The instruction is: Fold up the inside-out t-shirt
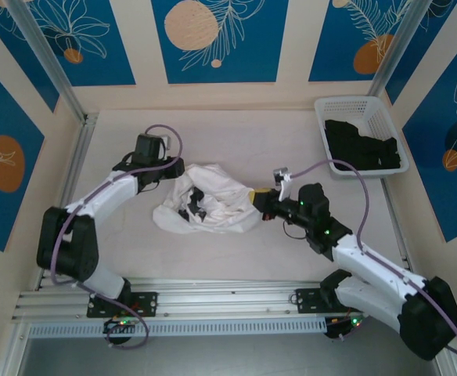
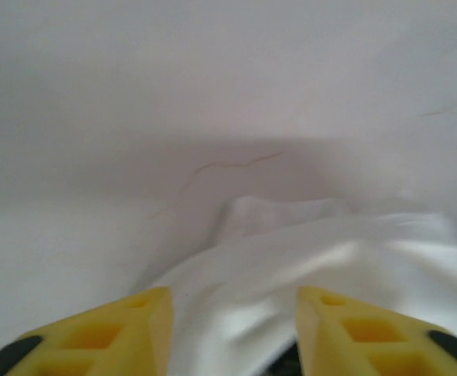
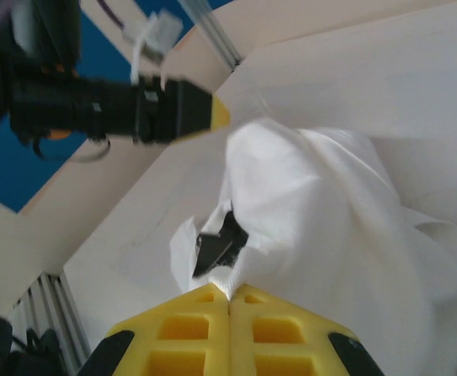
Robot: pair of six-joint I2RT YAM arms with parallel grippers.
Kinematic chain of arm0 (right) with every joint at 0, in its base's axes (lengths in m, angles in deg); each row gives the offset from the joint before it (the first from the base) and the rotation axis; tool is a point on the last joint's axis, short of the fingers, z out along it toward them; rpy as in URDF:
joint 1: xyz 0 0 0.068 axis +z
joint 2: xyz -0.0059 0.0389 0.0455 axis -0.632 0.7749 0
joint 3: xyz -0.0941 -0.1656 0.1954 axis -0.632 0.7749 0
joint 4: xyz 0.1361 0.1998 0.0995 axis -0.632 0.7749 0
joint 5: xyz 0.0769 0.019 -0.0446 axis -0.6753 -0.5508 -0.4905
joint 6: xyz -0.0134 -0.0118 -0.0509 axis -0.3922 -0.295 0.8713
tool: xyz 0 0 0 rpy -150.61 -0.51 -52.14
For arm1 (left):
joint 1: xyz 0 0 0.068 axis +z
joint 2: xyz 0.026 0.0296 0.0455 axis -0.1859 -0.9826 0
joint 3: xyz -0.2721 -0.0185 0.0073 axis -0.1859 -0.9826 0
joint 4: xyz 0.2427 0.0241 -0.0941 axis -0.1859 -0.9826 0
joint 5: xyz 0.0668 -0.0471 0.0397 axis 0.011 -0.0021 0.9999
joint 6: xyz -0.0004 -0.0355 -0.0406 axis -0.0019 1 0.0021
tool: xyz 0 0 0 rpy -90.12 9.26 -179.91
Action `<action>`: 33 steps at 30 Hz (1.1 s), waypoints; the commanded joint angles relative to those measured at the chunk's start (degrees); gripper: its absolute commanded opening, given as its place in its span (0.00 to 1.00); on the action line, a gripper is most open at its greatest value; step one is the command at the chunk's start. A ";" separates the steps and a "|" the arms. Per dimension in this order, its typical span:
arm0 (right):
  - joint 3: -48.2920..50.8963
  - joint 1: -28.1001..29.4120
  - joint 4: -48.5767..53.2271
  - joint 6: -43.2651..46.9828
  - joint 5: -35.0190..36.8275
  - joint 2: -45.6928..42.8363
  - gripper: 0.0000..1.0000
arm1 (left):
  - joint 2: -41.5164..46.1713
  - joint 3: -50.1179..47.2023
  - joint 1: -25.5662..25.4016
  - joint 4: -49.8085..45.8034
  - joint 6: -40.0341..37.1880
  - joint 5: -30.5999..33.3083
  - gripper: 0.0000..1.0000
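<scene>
The inside-out t-shirt point(image 1: 213, 202) lies as a crumpled white heap in the middle of the table, with dark patches point(image 1: 193, 205) showing in its folds. My left gripper point(image 1: 172, 171) sits at the heap's upper left edge. In the left wrist view its yellow fingers point(image 2: 146, 329) stand apart, and white cloth point(image 2: 291, 266) lies loose between and beyond them. My right gripper point(image 1: 254, 200) is at the heap's right edge. Its yellow jaws point(image 3: 230, 291) are shut on a pinch of the shirt's point(image 3: 322, 211) hem, next to a dark opening point(image 3: 221, 243).
A white basket point(image 1: 352, 104) holding a black garment point(image 1: 361, 145) stands at the back right corner. Aluminium rails run along the left side point(image 1: 76, 168) and the near edge point(image 1: 213, 301). The other arm's yellow-tipped gripper point(image 3: 217, 113) crosses the top of the right wrist view.
</scene>
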 commanded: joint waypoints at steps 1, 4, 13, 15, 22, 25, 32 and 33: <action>-2.40 0.19 -3.44 -8.76 2.80 4.61 0.00 | 3.75 -2.99 -0.09 -2.02 -0.36 6.80 0.54; -2.44 0.28 -5.01 -9.25 3.23 6.95 0.00 | 13.30 -10.22 -4.51 0.84 1.93 6.04 0.61; -2.18 -0.73 -3.22 -7.86 4.50 7.11 0.00 | 13.55 -14.29 -21.63 4.97 1.66 0.57 0.61; -2.04 -1.00 -2.56 -7.58 4.69 6.29 0.00 | 10.27 -12.99 -23.96 6.15 1.38 -0.98 0.59; -1.23 -1.61 -0.06 -6.60 5.91 3.00 0.00 | 2.58 -8.69 -27.75 6.34 0.45 -1.98 0.41; -0.83 -2.08 1.08 -5.57 6.10 1.79 0.00 | 3.65 -8.41 -27.16 5.70 0.19 -0.32 0.15; 3.23 -1.99 1.43 2.70 4.65 -5.79 0.00 | 20.26 -12.83 -19.77 10.01 0.15 -5.04 0.00; 4.19 -1.93 0.31 3.57 3.68 -6.80 0.00 | 23.00 -13.68 -18.46 11.48 0.31 -6.59 0.00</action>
